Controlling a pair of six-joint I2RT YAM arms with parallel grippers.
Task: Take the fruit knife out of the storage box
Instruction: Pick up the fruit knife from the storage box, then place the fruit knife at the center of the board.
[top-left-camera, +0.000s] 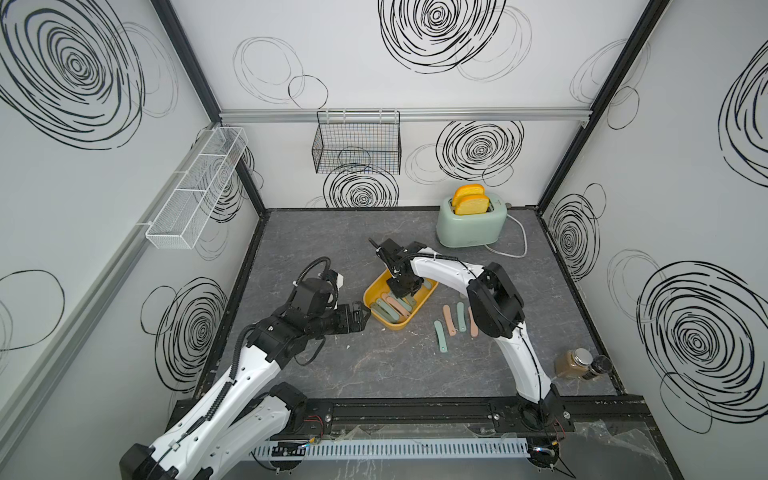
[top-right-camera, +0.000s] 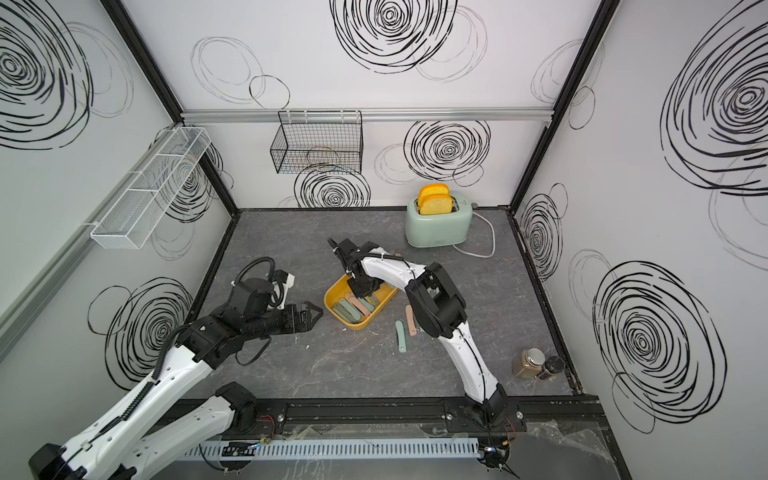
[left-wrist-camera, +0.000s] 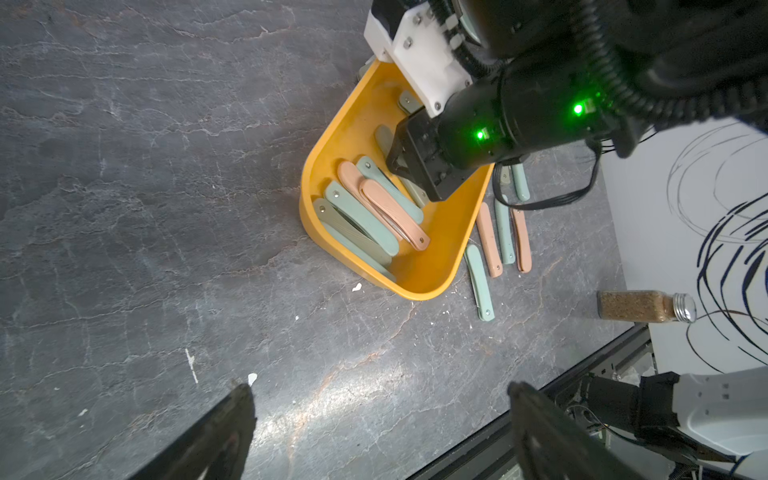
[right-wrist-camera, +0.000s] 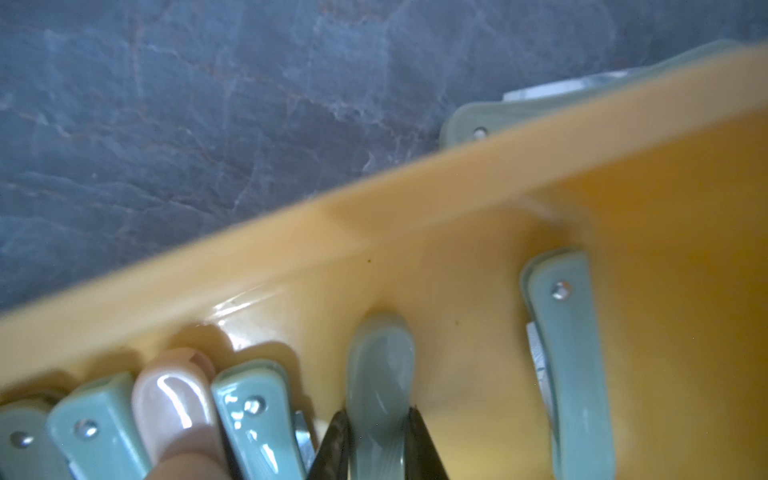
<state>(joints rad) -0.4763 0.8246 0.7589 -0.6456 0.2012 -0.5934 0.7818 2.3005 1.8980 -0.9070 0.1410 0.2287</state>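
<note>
My right gripper (right-wrist-camera: 378, 440) is down inside the box (right-wrist-camera: 457, 199), its fingers pressed against both sides of a grey-green knife (right-wrist-camera: 380, 374) lying on the box floor. My left gripper (left-wrist-camera: 374, 424) hangs spread wide over the table (left-wrist-camera: 166, 208) just beside the box, holding nothing.

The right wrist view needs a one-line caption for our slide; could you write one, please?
Right gripper fingertips flank a grey-green fruit knife inside the yellow storage box.

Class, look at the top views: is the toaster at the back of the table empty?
No. Two orange-crusted slices of toast stick up out of the slots of the pale green toaster in both top views.
</note>
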